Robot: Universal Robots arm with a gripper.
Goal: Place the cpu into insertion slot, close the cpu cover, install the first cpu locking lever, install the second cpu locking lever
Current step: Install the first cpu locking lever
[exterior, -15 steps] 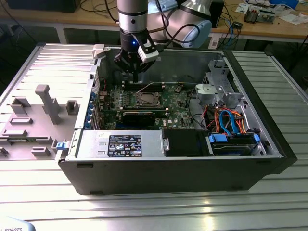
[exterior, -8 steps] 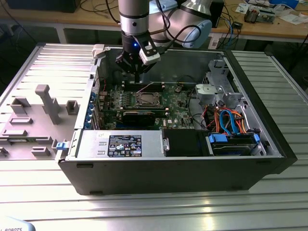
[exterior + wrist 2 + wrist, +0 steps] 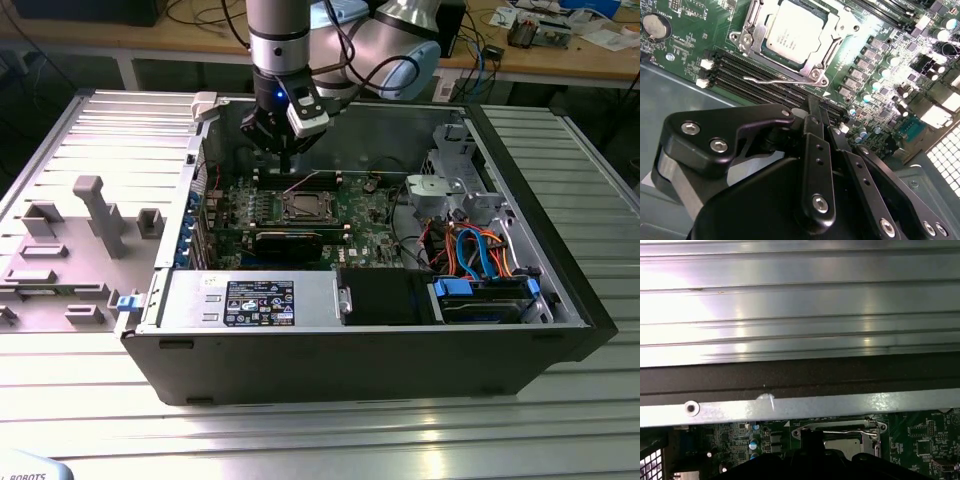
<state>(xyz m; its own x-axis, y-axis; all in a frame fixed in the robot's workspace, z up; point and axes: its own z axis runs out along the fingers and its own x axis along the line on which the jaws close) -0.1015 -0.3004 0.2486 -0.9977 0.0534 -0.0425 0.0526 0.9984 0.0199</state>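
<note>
The gripper [image 3: 819, 112] hangs with its fingers drawn together, holding nothing, over the thin locking lever [image 3: 775, 80], seemingly placed to press it. The silvery-grey cpu [image 3: 795, 31], just below the fingertips in the exterior view, lies in the insertion slot [image 3: 303, 208] under the closed cpu cover [image 3: 832, 42].

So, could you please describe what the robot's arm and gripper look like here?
In the exterior view, the arm is silver-grey with black joint bands and a pale blue joint cap. Black cables run along it, and a white block sits at the wrist. In the second wrist view, the gripper is matte black, with silver screws and slim fingers.
</note>
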